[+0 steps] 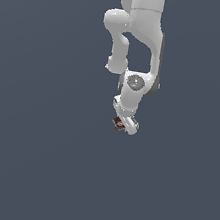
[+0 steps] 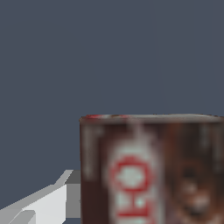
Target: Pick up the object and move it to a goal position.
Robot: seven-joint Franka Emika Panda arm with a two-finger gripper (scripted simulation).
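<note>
In the exterior view the object (image 1: 118, 124), a small dark brown-and-red block, sits at the tip of the white gripper (image 1: 121, 126), which hangs from the arm's wrist. The wrist view shows the object (image 2: 148, 170) very close, filling the lower right, with a white and red mark on its brown face. One light grey finger (image 2: 59, 199) presses against the object's side; the other finger is out of frame. The jaws are shut on the object. No goal marker shows in either view.
The white arm (image 1: 140, 31) reaches down from the top of the exterior view. A plain blue-grey surface (image 1: 32, 160) lies all around, with no other objects or edges in sight.
</note>
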